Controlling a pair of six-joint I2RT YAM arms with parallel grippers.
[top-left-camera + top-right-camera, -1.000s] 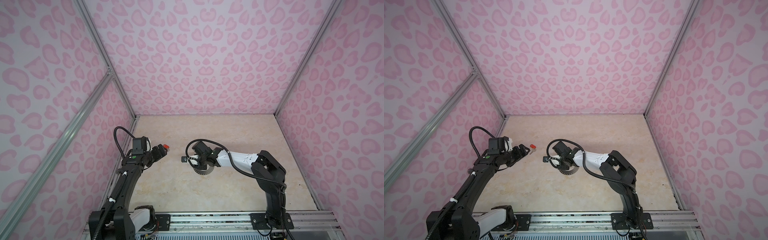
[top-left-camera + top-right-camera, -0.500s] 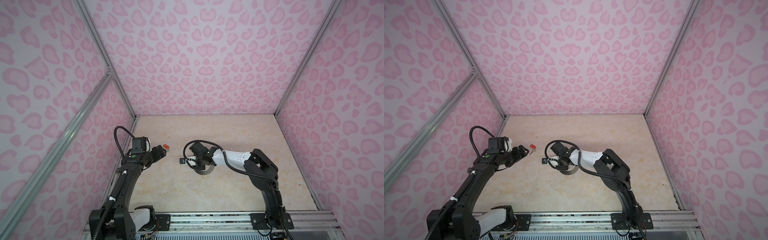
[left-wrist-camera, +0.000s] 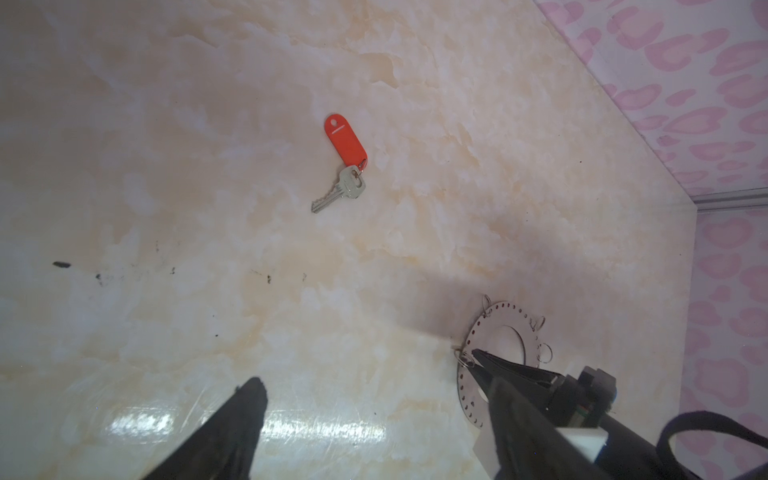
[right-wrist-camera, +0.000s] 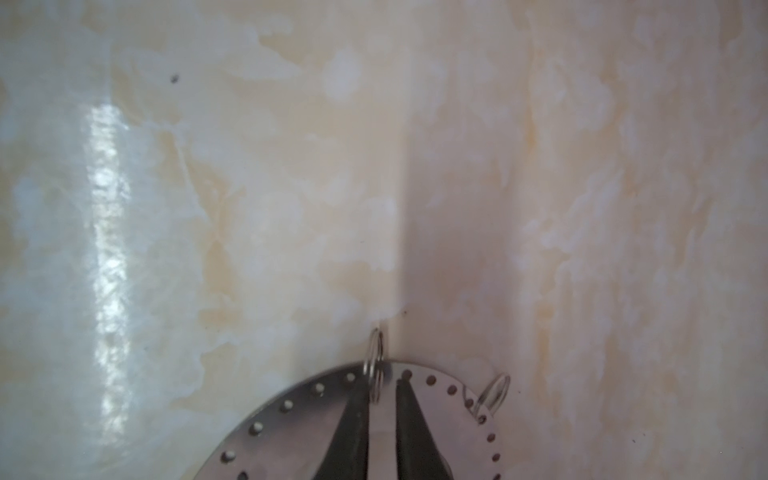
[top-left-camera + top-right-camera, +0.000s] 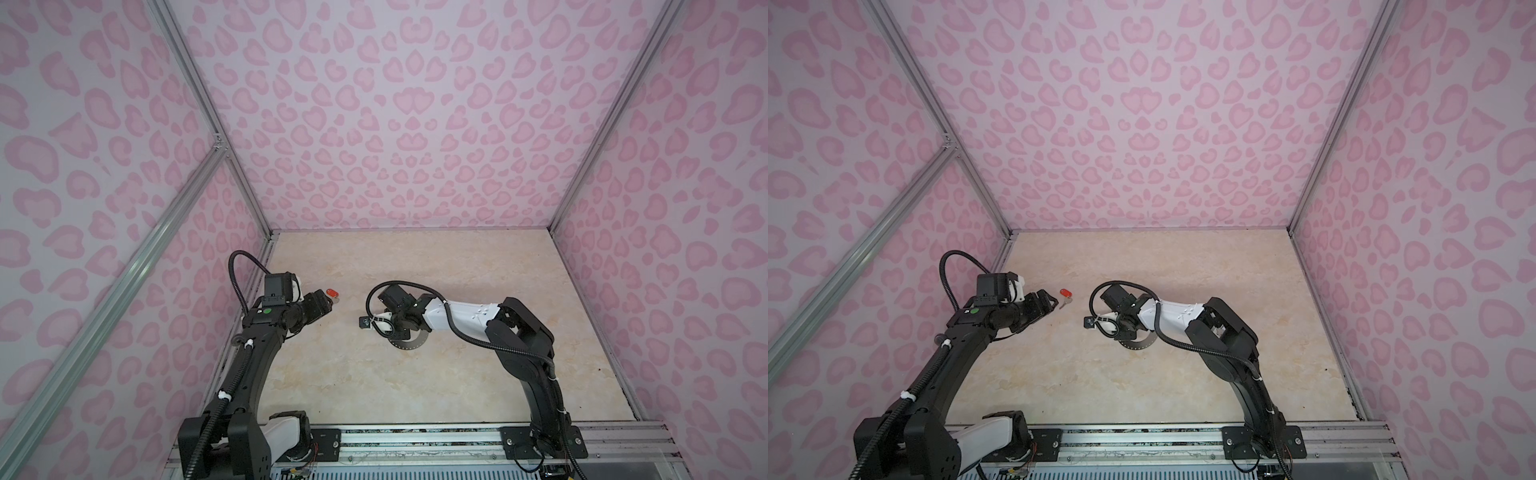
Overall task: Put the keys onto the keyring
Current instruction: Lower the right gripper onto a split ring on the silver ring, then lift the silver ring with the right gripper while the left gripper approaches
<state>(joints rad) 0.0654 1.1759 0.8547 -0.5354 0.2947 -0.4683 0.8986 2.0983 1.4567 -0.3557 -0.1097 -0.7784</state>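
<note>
Keyring (image 3: 505,315) on marble-look tabletop (image 5: 415,266), pink leopard walls (image 5: 395,116), alu frame (image 5: 200,83)

A red-tagged key (image 3: 345,166) lies on the table (image 3: 166,124), well apart from the keyring (image 3: 486,328), with the left gripper (image 3: 374,386) spread wide.

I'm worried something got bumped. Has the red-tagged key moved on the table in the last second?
No. In both top views the red-tagged key lies at the same spot relative to the table's back-left corner.

My top views look down from high in front, sharing the whole table (image 5: 374,374). Both wrist cameras, close in, catch the keyring (image 3: 509,315).
</note>
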